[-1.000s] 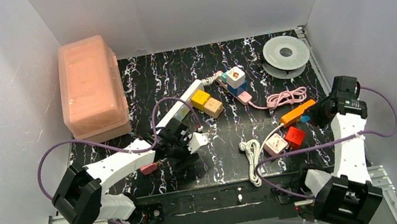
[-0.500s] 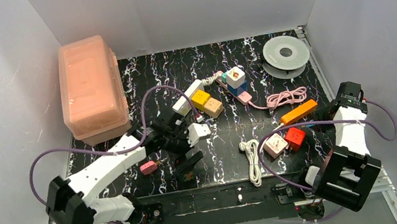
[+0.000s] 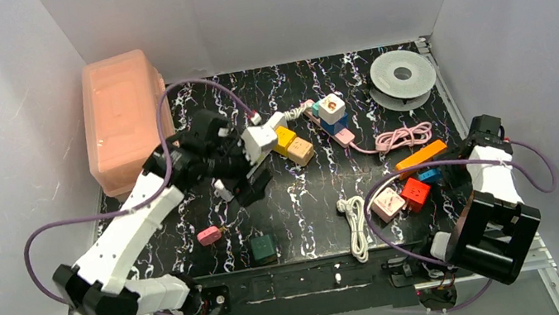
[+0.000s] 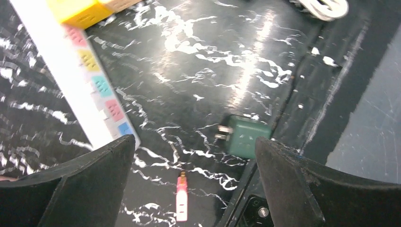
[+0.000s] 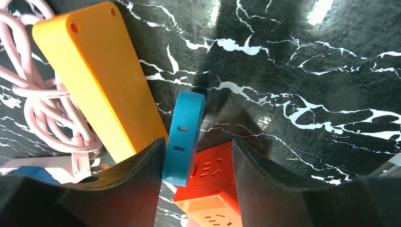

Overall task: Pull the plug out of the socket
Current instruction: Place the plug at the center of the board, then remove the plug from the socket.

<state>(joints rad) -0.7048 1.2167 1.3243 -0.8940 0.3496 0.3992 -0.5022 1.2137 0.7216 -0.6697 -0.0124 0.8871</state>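
Widely parted, left pincer [image 4: 194, 146] frames the long white socket [image 4: 71, 71] and boxy green plug [image 4: 248, 137] at the glossy bench [image 4: 189, 56] edge; right pincer [image 5: 197, 142] gapes round a flat blue plug [image 5: 185, 127]

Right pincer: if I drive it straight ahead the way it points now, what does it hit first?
Probably the blue adapter, lying in line between the right pincer's open jaws. The red block sits just beside it. Depth is unclear.

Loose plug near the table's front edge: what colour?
The plug is dark green; left wrist view shows it best.
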